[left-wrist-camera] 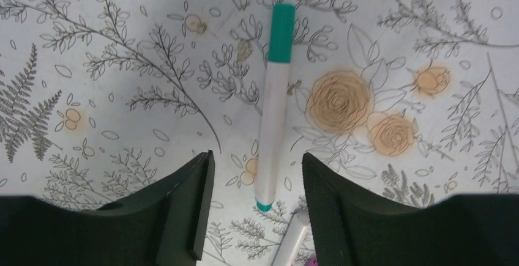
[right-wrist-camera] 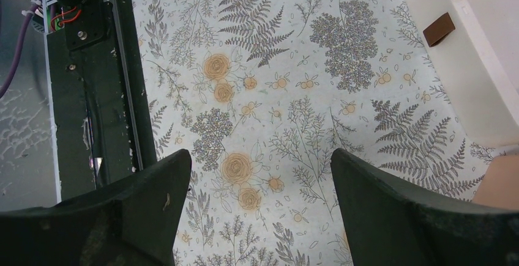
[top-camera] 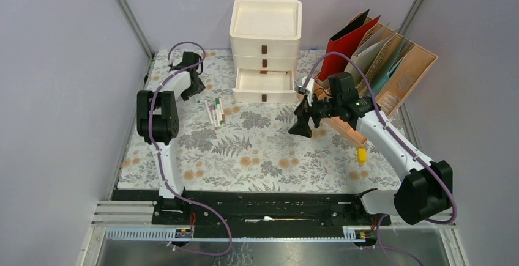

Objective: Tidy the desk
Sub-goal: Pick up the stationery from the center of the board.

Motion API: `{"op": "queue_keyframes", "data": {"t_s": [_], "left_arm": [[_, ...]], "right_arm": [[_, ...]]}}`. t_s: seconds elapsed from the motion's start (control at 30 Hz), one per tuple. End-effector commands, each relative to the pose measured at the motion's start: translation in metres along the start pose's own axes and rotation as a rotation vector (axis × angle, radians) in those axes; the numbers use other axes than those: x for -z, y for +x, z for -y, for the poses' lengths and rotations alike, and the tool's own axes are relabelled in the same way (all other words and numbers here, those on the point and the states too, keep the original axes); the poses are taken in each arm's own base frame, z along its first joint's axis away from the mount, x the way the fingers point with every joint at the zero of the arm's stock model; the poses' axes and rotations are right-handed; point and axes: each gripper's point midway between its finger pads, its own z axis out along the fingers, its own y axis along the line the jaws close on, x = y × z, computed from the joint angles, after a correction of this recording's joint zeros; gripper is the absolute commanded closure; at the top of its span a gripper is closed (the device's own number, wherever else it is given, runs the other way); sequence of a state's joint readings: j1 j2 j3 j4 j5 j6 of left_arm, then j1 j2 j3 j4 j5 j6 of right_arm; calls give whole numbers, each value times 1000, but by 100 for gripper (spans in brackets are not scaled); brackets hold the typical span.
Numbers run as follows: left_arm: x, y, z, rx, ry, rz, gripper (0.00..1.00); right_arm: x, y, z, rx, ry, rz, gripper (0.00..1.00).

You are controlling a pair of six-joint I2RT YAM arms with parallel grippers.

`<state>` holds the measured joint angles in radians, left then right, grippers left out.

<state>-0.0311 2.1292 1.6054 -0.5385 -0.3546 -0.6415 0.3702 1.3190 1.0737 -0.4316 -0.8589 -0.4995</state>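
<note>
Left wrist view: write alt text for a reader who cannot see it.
A white marker with a green cap lies on the flower-printed desk, its lower end between the open black jaws of the left gripper, touching neither. The end of a second marker shows at the bottom edge.

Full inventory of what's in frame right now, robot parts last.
desk: 1, pale floral cloth, under everything
drawer unit: 1, white, back centre, lowest drawer pulled out
file rack: 1, wood, back right
folders: several, red, teal, beige, standing in the rack
markers: several, white with coloured caps, left of centre
green-capped marker: 1, flat on the cloth between the left jaws, not touched
yellow item: 1, small, right side
left gripper: open, over the markers
right gripper: open, empty, mid-desk
</note>
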Motion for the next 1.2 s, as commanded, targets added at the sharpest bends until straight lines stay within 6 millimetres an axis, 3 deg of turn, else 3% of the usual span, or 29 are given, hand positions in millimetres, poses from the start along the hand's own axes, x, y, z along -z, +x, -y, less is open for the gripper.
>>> {"op": "queue_keyframes", "data": {"t_s": [0.0, 0.13, 0.37, 0.57, 0.83, 1.03, 1.17], "left_arm": [[-3, -14, -5, -51, -64, -2, 47], [-12, -18, 2, -85, -61, -13, 50], [-20, -15, 9, -108, -36, -42, 67], [-26, -1, 4, -130, -47, -93, 73], [-28, 25, -3, -115, -32, -151, 87], [-9, 21, -3, -49, 53, -86, 100], [18, 11, -5, -16, 122, -4, 100]], "right_arm": [[6, -13, -5, 54, -9, 47, 10], [6, -13, -5, 56, -9, 48, 10], [6, -14, -6, 59, -16, 52, 11], [6, -14, -7, 61, -19, 54, 11], [7, -15, -8, 67, -21, 58, 11], [7, -15, -10, 69, -26, 60, 12], [6, -14, -11, 66, -42, 62, 12]]}}
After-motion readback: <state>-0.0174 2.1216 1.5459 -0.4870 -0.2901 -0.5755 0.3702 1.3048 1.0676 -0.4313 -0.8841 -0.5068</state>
